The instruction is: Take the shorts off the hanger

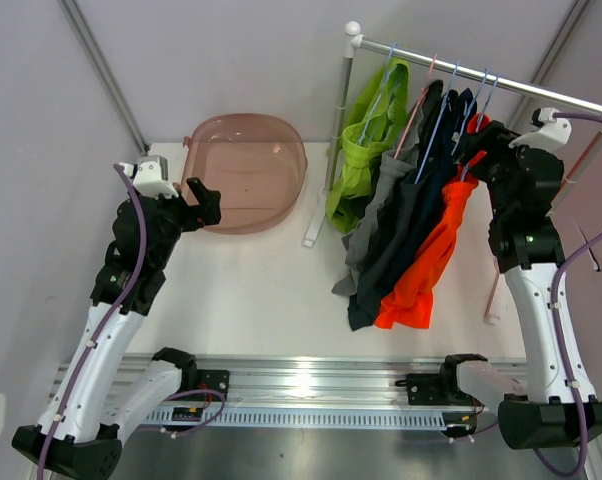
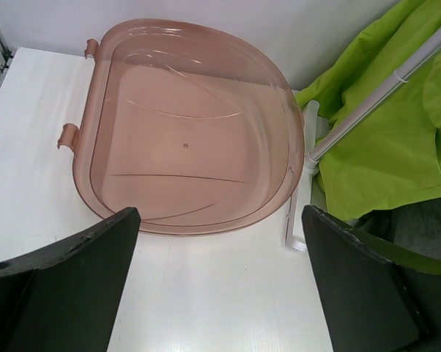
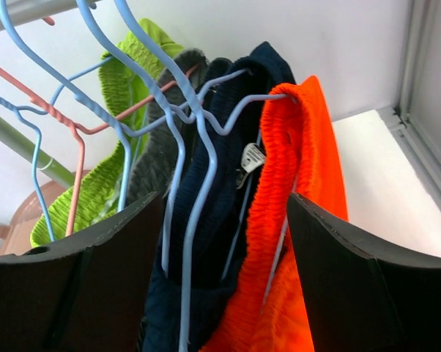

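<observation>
Right claw [image 3: 224,202], raised at the top view's upper right, gapes astride the shorts [image 3: 301,183]. I count five; left claw [image 2: 220,213] gapes too.

Free across the bare white table [image 1: 261,290] at the centre of the top view, between the two arms. Blocked at upper centre by the pink translucent tub [image 1: 249,170], just ahead of the left gripper [image 1: 207,200]. Blocked at upper right by the rail's white post [image 1: 336,130] and the hanging shorts [image 1: 411,220]. Crowded between the fingers of the right gripper [image 3: 222,202] in the wrist view: tangled blue hangers [image 3: 184,125], navy and orange waistbands.
</observation>
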